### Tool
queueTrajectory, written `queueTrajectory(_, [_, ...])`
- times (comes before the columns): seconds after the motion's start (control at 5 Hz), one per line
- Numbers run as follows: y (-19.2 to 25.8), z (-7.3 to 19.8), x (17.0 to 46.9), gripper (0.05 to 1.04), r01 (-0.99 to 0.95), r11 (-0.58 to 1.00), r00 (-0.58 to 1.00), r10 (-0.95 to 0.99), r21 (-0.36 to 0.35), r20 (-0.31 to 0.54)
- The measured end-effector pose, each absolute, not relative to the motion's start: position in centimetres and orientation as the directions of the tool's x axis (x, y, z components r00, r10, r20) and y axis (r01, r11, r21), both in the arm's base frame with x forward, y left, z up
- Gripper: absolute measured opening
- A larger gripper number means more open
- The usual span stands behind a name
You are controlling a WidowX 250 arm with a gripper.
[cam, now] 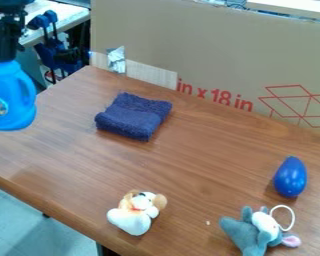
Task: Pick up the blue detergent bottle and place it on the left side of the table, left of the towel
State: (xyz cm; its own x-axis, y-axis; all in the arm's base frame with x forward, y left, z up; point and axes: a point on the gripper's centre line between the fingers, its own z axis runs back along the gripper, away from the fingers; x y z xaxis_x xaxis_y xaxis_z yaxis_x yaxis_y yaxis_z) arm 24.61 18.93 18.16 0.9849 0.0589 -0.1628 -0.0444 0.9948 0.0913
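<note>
At the upper left, the black gripper (4, 52) hangs down, shut on the top of a blue jug-shaped bottle (12, 95). The bottle is upright, its handle on the right side and a label at the left. A folded dark blue cloth (134, 116) lies on the table to the right of the bottle. Nearer the front are a white and tan plush dog (136, 212) and a grey plush toy (253, 231) with a white loop. A shiny blue egg-shaped object (290, 177) rests above the grey plush, at the right.
A brown wooden table (196, 165) spans the view, its front edge slanting down from the left. Behind it stands a large cardboard panel (209, 50) with red print. Blue and black equipment (56, 52) is beyond the table's back left corner.
</note>
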Motion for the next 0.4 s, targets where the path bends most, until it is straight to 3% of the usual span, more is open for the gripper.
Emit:
queueTrajectory(0.2, [20.3,14.9,24.2,0.511,-0.069,0.997,0.979,0.072,0.022,-0.190])
queueTrajectory(0.4, [21.6,13.7,24.5,0.511,-0.066,0.996,0.983,0.074,0.052,-0.170])
